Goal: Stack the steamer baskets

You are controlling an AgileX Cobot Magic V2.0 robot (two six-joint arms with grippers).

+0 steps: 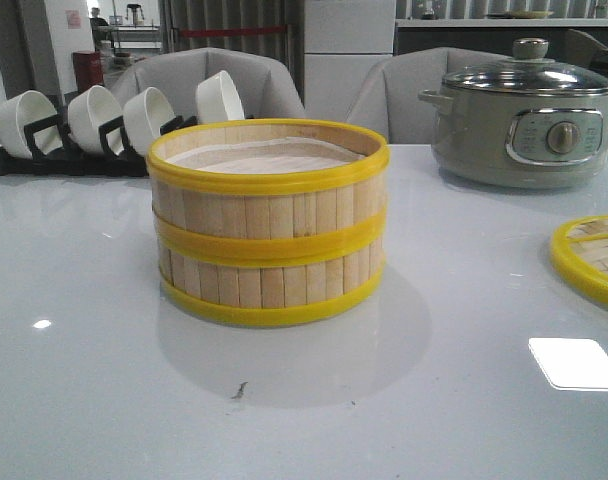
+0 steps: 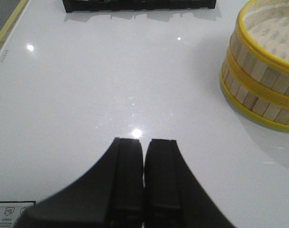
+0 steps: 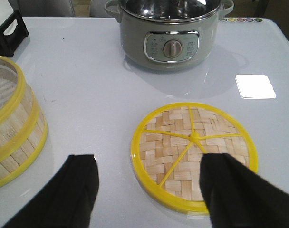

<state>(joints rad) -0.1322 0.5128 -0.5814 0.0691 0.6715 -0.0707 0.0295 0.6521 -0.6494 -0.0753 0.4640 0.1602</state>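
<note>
Pincer states first, going left to right: the left pincer (image 2: 144, 156) is sitting with its two black fingers pressed together, gripping nothing and hovering over bare white surface (image 2: 87, 95). The stacked steamer baskets (image 2: 261, 76) are lying off to its side, apart from it.

Those two baskets (image 1: 269, 225) are already sitting one on the other near the middle of the surface, yellow rims lining up, the pale liner (image 1: 259, 158) showing inside the upper one. Behind them, toward the left, white ceramic bowls (image 1: 104, 118) are leaning in a black rack (image 1: 44, 150); toward the right, a grey-green electric pot (image 1: 524, 135) is standing with its glass lid (image 1: 529, 75) on.

Further right, the woven steamer lid (image 3: 194, 154) is lying flat on the surface, well apart from the stack. The right pincer (image 3: 149, 183) is hanging spread wide, one finger off the lid on the stack side, the other finger overlapping the lid's far half in the right wrist view. Whether that finger is touching the weave I cannot tell; nothing is being gripped.

Judging from this, the basket-on-basket step is done, and what is remaining is carrying the lid over and setting it on top of the stack. The right pincer appears to be lining up for that.
</note>
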